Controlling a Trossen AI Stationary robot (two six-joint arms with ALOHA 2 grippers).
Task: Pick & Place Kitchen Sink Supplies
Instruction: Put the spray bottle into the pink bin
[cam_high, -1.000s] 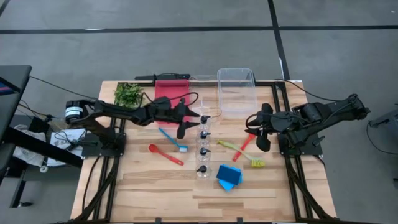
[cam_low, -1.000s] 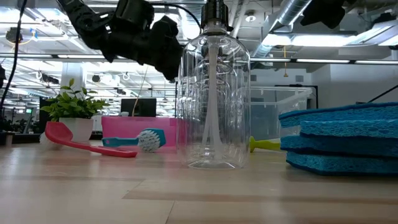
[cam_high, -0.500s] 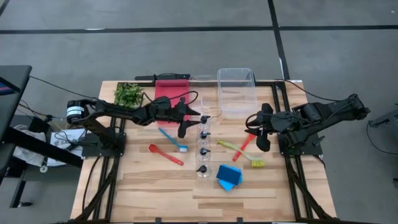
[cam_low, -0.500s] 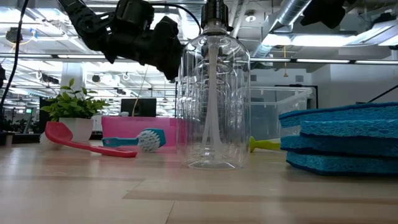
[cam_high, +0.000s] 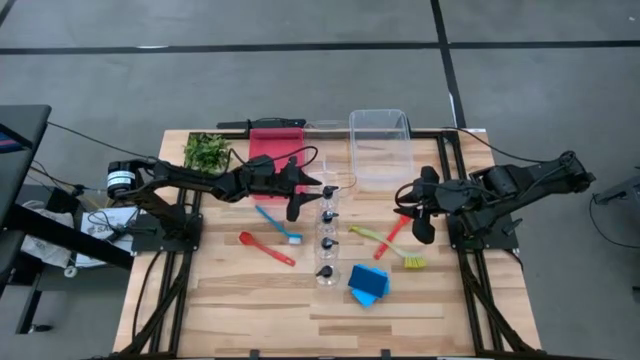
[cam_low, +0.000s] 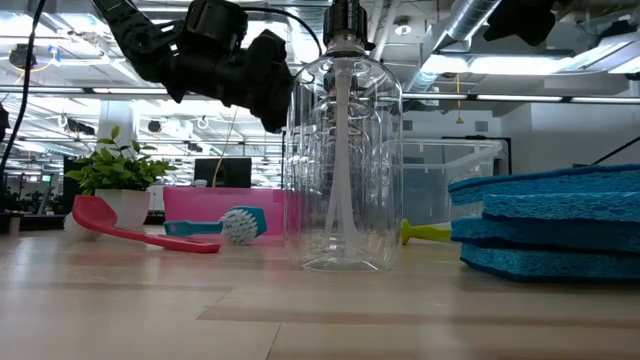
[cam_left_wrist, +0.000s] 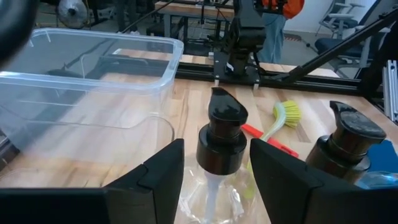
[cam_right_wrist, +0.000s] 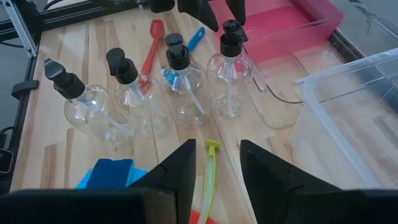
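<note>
Four clear bottles with black pump caps stand in a row down the table's middle, from the far one (cam_high: 328, 190) to the near one (cam_high: 324, 270). My left gripper (cam_high: 304, 196) is open, its fingers on either side of the far bottle's pump cap (cam_left_wrist: 222, 140), small gaps showing. A blue brush (cam_high: 278, 225) and a red spatula (cam_high: 265, 248) lie left of the row. A yellow-green brush (cam_high: 390, 247) and a red brush (cam_high: 392, 235) lie to its right, blue sponges (cam_high: 368, 283) nearer. My right gripper (cam_right_wrist: 216, 149) is open above the yellow-green brush's handle (cam_right_wrist: 208, 177).
A red bin (cam_high: 275, 150) and a clear bin (cam_high: 380, 148) sit at the far edge, with a leafy plant (cam_high: 207, 152) at the far left. A dark cable (cam_high: 340, 178) loops by the far bottle. Bare wood lies along the near edge.
</note>
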